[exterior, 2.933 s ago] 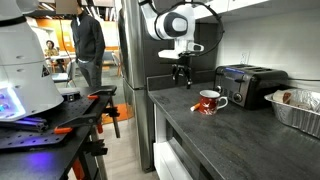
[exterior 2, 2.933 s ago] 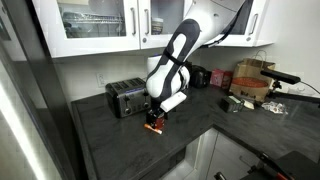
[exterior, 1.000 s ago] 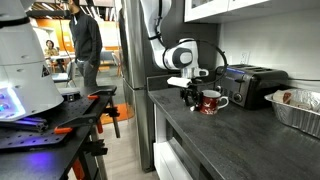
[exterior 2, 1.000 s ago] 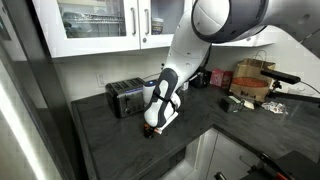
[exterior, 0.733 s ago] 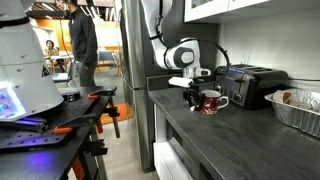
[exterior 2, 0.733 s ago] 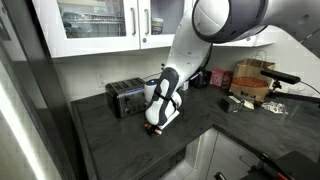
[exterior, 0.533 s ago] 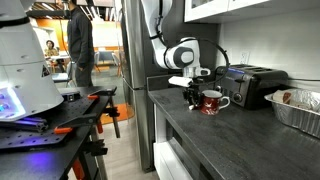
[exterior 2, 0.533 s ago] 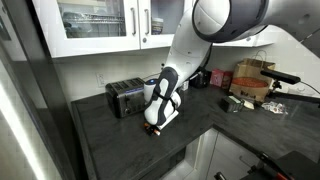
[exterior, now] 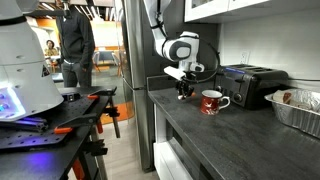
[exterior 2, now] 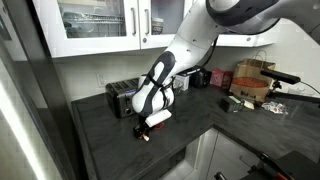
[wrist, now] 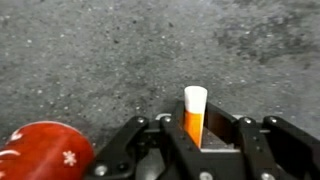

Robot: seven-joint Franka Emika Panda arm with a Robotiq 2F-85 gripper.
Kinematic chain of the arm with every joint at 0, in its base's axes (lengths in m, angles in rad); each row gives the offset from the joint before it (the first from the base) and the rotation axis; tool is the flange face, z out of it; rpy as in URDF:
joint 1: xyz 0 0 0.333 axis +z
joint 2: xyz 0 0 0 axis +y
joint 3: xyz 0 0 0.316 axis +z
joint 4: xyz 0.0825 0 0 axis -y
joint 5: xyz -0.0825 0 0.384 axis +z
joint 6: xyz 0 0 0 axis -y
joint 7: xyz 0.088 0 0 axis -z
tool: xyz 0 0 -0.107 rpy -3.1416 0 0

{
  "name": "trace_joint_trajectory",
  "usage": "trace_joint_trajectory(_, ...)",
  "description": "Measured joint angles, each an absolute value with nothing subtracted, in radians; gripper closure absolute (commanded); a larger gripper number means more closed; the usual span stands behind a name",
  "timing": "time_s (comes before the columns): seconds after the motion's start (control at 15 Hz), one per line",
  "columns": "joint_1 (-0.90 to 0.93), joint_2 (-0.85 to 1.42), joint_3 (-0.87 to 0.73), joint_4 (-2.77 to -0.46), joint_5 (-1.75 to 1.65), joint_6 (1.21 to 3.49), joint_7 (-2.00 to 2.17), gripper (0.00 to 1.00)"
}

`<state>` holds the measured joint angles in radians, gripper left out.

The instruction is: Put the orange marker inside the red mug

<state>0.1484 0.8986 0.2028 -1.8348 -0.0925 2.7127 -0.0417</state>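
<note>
The orange marker lies roughly level between my fingers, its white end sticking out. My jaws are clenched on it. In both exterior views it can just be made out.

The red mug shows at the lower corner of the wrist view, just beside my gripper and not under it. In an exterior view the mug stands upright on the counter, its white handle turned toward the toaster, between that toaster and my gripper.

Half a second ago I hung right beside the mug. Now I have drawn back toward the counter's end, so a gap shows between me and the mug. The mug has not moved. In an exterior view my arm has swung closer to the toaster than it was.

The only markings I can make out are white snowflake figures on the mug's side.

By count: one marker, one mug, one toaster, one foil tray past the toaster, and one person standing in the background.
</note>
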Motion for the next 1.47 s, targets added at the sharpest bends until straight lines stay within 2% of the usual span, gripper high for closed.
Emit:
trace_joint_trajectory(0.2, 0.042, 0.864, 0.301, -1.842, 0.040, 2.604, -0.081, 0.94)
trace_joint_trajectory(0.6, -0.100, 0.834, 0.383, -1.844, 0.339, 2.453, -0.135, 0.94)
trace_joint_trajectory(1.47, -0.278, 0.833, 0.431, -1.859, 1.178, 2.444, -0.408, 0.93)
